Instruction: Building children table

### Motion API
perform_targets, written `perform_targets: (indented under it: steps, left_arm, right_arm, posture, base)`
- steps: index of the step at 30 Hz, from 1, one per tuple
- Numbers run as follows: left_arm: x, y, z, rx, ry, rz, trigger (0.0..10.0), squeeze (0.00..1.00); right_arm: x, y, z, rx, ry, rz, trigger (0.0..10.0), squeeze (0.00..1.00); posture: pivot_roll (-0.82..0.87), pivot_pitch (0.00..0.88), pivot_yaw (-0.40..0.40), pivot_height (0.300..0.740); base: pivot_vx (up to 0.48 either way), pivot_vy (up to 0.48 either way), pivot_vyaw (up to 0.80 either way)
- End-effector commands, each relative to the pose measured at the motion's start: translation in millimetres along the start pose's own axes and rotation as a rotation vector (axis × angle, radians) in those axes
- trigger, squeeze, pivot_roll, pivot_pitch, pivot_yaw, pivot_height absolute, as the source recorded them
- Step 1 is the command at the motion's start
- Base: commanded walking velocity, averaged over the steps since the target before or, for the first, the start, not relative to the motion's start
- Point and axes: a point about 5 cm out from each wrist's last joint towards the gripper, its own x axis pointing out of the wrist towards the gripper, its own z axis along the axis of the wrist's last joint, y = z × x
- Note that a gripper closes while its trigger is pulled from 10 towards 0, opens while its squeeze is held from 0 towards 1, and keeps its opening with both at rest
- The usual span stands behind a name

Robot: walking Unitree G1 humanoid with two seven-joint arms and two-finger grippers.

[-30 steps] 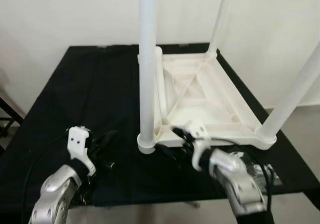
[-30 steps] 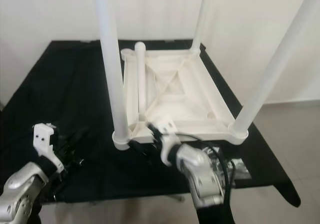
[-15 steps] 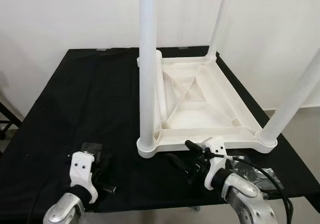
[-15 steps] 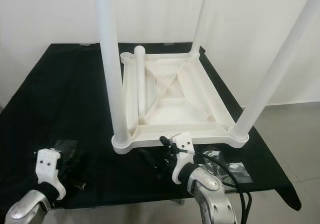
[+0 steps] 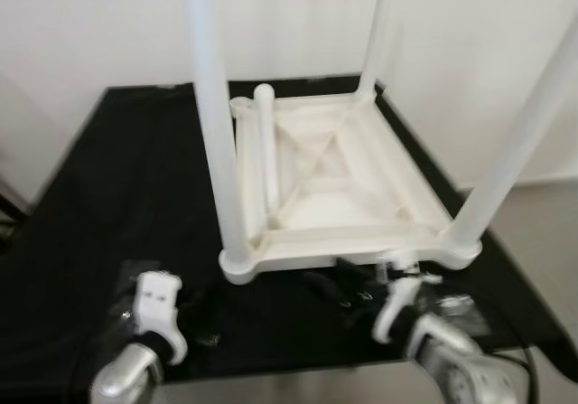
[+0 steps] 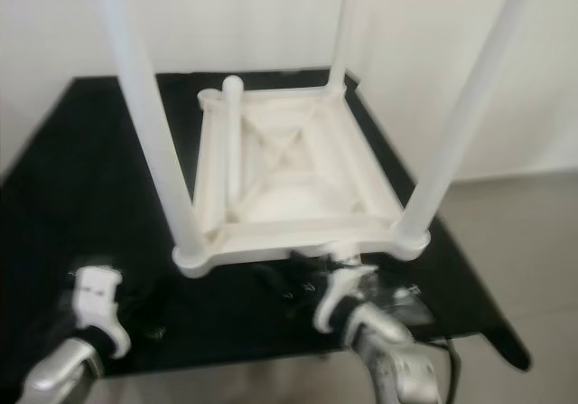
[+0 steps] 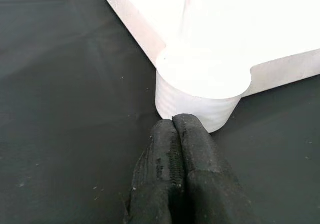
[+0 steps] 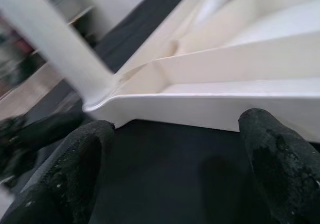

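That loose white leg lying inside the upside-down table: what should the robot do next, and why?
Probably reach the open right gripper forward to the loose white plastic leg, which lies flat inside the upturned white plastic tabletop. Three legs stand upright; the far-left corner socket looks empty. The left gripper is shut near the tabletop's near-left corner.

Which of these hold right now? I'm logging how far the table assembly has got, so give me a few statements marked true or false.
1. The white table top lies upside down on the black cloth. True.
2. All four legs stand upright. False: three stand, and the loose leg lies inside the frame.
3. The left gripper is shut, near a corner socket. True.
4. The right gripper grips the frame. False: its fingers are spread, short of the edge.
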Motion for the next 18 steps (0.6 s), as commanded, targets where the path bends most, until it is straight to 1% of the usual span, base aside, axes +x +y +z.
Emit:
perform_targets:
  steps: [1,2,7,18]
  left_arm:
    - [-3.4,3.8,-3.6,0.000,0.024,0.013,10.0,0.00]
    - [-3.4,3.9,-3.7,-0.002,0.024,0.013,10.0,0.00]
    - [-4.1,4.7,-3.5,-0.007,0.026,0.010,10.0,0.00]
    - [-3.3,4.8,-2.7,-0.004,0.028,-0.006,10.0,0.00]
  right_arm:
    - [5.1,12.9,-4.7,0.027,0.022,0.113,10.0,0.00]
    - [4.6,15.6,-5.8,0.040,0.039,0.167,10.0,0.00]
    - [3.8,17.8,-6.4,0.065,0.054,0.218,10.0,0.00]
    - [4.1,15.4,-4.5,0.087,0.042,0.221,10.0,0.00]
  posture:
    - [0.00,0.069,-0.008,0.740]
    - [0.00,0.069,-0.009,0.740]
    - [0.01,0.068,-0.014,0.740]
    - [0.00,0.068,-0.008,0.740]
  base:
    - [0.000,-0.465,0.00]
    - [0.000,-0.465,0.00]
    - [0.000,-0.465,0.00]
    - [0.000,-0.465,0.00]
